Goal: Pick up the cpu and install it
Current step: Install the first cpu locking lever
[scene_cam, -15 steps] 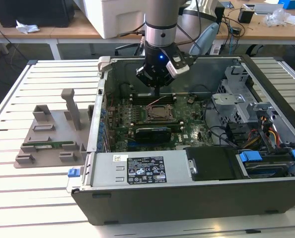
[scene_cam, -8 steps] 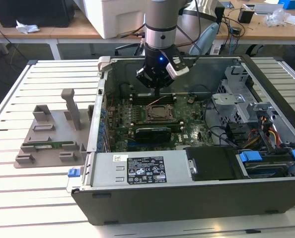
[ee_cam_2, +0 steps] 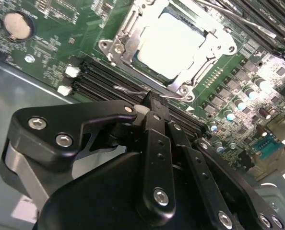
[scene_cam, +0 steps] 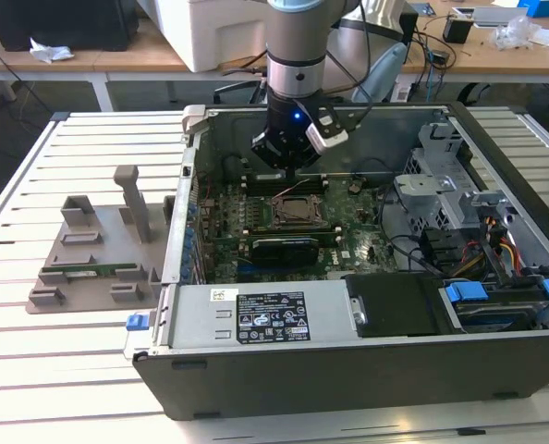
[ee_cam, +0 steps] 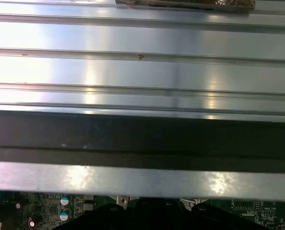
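**Me:** Second wrist view has my gripper [ee_cam_2: 151,103] clenched, fingertips pinched together with nothing between them, right over the thin wire lever [ee_cam_2: 133,89] at the edge of the socket [ee_cam_2: 114,48].

**Other guy:** And the cpu?

**Me:** The cpu [ee_cam_2: 173,43] is lying flat inside that socket's metal frame, shiny top up. In the exterior view the gripper [scene_cam: 293,171] hangs inside the open computer case [scene_cam: 348,370], just behind the socket [scene_cam: 299,211] on the green motherboard [scene_cam: 358,236].
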Action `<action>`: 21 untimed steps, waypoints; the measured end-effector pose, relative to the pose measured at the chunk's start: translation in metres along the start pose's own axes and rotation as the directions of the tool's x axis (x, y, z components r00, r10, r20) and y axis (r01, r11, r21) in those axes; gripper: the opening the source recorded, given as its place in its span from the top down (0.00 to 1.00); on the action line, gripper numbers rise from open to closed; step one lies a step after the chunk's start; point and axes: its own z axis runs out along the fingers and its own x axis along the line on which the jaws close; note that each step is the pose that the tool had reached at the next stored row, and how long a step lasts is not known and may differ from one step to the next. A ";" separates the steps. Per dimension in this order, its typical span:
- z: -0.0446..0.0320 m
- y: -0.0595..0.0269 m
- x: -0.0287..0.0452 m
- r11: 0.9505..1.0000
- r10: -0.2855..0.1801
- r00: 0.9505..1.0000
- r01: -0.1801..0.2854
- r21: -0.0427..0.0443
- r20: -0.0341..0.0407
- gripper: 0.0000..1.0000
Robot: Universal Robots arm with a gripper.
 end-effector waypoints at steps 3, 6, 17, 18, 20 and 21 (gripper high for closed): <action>0.0021 0.0000 0.0025 1.000 -0.001 1.000 0.001 0.000 0.000 0.89; 0.0051 0.0011 0.0027 1.000 -0.001 1.000 0.001 0.000 0.000 0.89; 0.0134 0.0012 -0.0117 1.000 -0.001 1.000 0.001 0.000 -0.003 0.89; 0.0146 0.0013 -0.0128 1.000 0.000 1.000 0.000 0.000 -0.004 0.89; 0.0171 0.0013 -0.0145 1.000 0.001 1.000 -0.001 0.000 -0.005 0.89; 0.0183 0.0013 -0.0150 1.000 0.001 1.000 -0.001 -0.001 -0.005 0.89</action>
